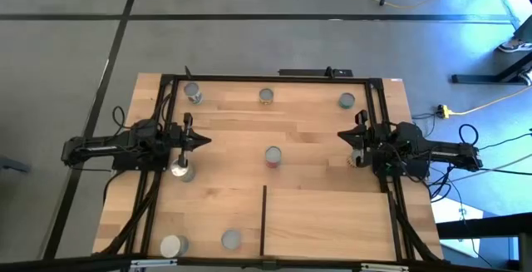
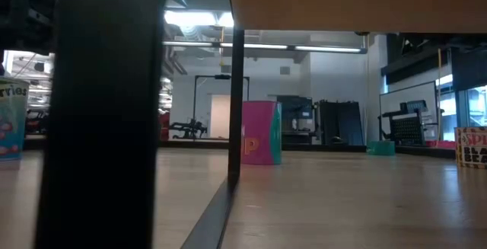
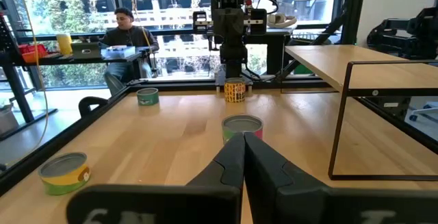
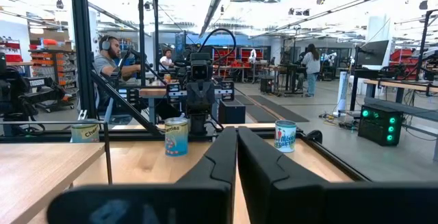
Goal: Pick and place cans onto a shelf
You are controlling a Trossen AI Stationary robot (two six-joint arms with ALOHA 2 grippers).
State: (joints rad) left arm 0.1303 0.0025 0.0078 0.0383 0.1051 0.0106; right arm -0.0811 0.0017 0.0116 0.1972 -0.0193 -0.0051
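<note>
Several small round cans stand upright on the wooden tabletop. Three stand along the far edge. One with a red-pink side stands in the middle and also shows in the left wrist view. The shelf is the raised light-wood panel at the near right, on a black frame. My left gripper is shut and empty at the left, pointing at the middle can. My right gripper is shut and empty at the right.
One can stands beside my left arm and one beside my right arm. Two more stand at the near left edge. The shelf's thin black post stands on the table. People sit at desks beyond the table.
</note>
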